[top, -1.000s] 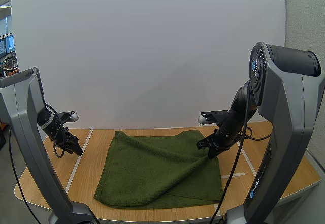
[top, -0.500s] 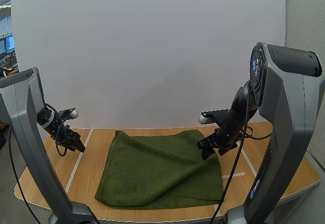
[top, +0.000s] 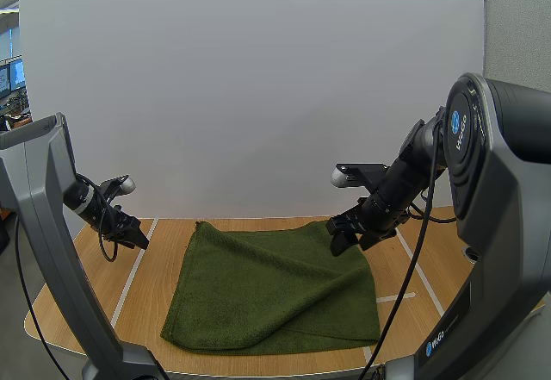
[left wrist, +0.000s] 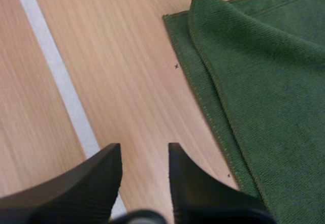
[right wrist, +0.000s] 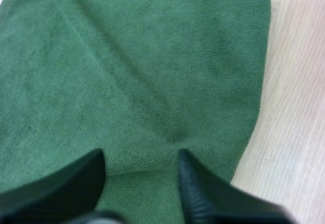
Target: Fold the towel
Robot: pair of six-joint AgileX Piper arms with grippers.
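A dark green towel (top: 271, 285) lies folded over on the wooden table (top: 99, 298), its fold along the right edge. My right gripper (top: 344, 238) hovers just above the towel's far right corner, its fingers apart with nothing between them. In the right wrist view the open right gripper (right wrist: 142, 168) hangs over the green towel (right wrist: 127, 71), close to its edge by the bare wood (right wrist: 297, 107). My left gripper (top: 129, 232) is raised left of the towel. In the left wrist view the left gripper (left wrist: 144, 158) stands open over bare wood, with the towel's layered corner (left wrist: 254, 82) beyond it.
White tape lines (top: 133, 268) run front to back on the table on both sides of the towel, and one white line (left wrist: 61, 82) passes beside my left fingers. The table's front edge (top: 284, 371) lies close in front of the towel. A white wall stands behind.
My right gripper has opened, let go of the towel's right corner and lifted away toward the far left. The left gripper has risen slightly and shifted right.
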